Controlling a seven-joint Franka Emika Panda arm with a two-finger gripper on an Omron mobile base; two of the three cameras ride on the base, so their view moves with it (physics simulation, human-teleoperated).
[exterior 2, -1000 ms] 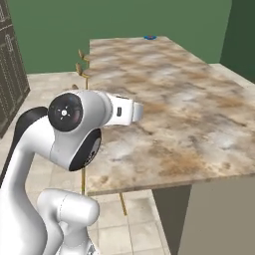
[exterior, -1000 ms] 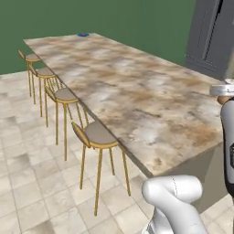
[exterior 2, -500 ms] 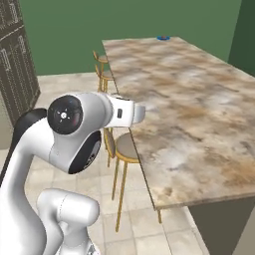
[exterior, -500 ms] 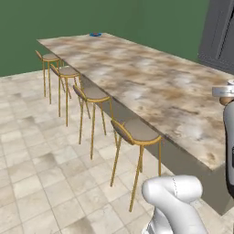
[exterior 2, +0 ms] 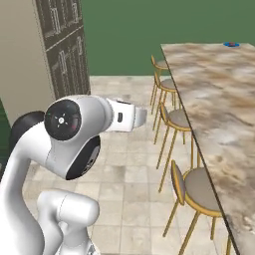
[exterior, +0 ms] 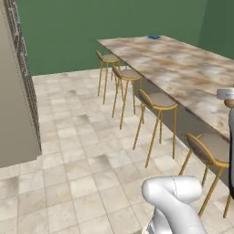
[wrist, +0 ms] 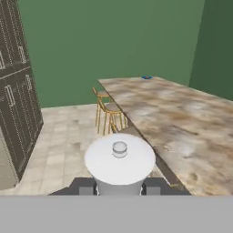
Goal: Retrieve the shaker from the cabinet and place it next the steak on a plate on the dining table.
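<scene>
The gripper (wrist: 119, 187) is clamped on the shaker (wrist: 119, 160). The blue plate (wrist: 146, 77) sits at the dining table's (wrist: 182, 123) far end; a jolt while driving could loosen it.

Plain dark green walls (exterior: 91, 32), pale beige tiled floor (exterior: 77, 155) with mottled patches, row of round-seated gold-legged stools (exterior: 157, 100) along the floor's right side, tall grey unit with panelled double doors (exterior 2: 64, 55) standing at the left, even flat light

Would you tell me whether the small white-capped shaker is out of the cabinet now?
Out: the white-capped shaker sits between the dark fingertips of the claw, beside the marble table.
</scene>
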